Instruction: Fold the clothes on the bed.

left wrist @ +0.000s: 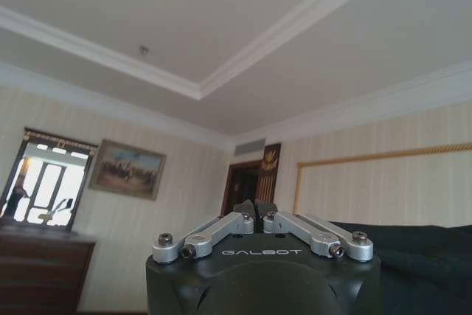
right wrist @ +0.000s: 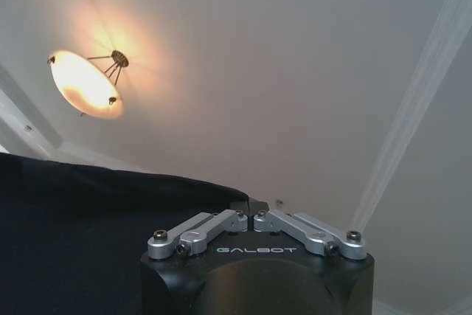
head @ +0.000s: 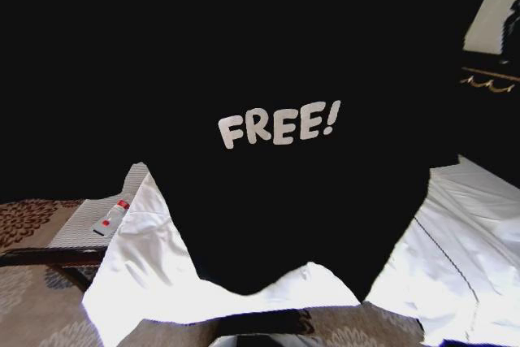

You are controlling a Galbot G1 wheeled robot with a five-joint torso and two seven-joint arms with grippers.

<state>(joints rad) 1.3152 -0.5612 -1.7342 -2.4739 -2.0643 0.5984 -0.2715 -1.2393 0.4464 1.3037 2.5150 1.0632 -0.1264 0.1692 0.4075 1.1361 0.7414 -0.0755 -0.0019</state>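
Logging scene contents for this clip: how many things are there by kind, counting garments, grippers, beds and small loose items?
Garments: 1, the black T-shirt, held up and spread over the bed.
Grippers: 2, left gripper and right gripper, each shut on the shirt's upper edge.
Beds: 1, the bed with white sheets.
Small loose items: 1, a white and red object.
Total: 5
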